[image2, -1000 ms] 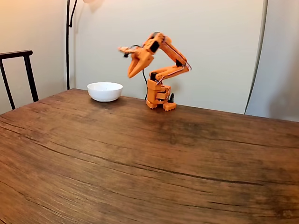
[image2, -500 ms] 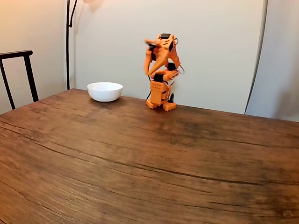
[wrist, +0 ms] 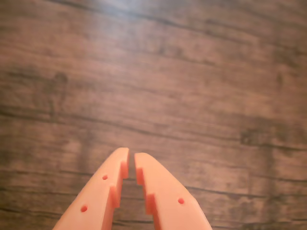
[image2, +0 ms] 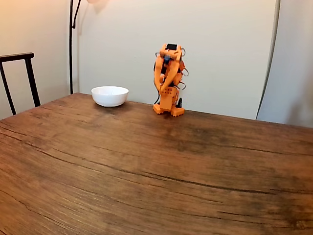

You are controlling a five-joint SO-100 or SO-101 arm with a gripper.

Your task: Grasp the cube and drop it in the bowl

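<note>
Arm swings off the bowl and folds up at its base, pincer empty.

On the left in the fixed view sits the white bowl [image2: 110, 96] on the tabletop [image2: 146, 166], just where it was a second ago. Moving right, the orange arm [image2: 168, 81] has come away from it: a second back it reached out toward the bowl, and now it stands tucked upright over its own base. In the wrist view the pincer [wrist: 131, 162] points down at bare wood, its tips nearly touching with only a thin slit between them, and nothing gripped. The cube I can't spot; whether it lies inside the bowl can't be told, since the rim hides the inside. My read: the drop looks over and this is the retreat.
</note>
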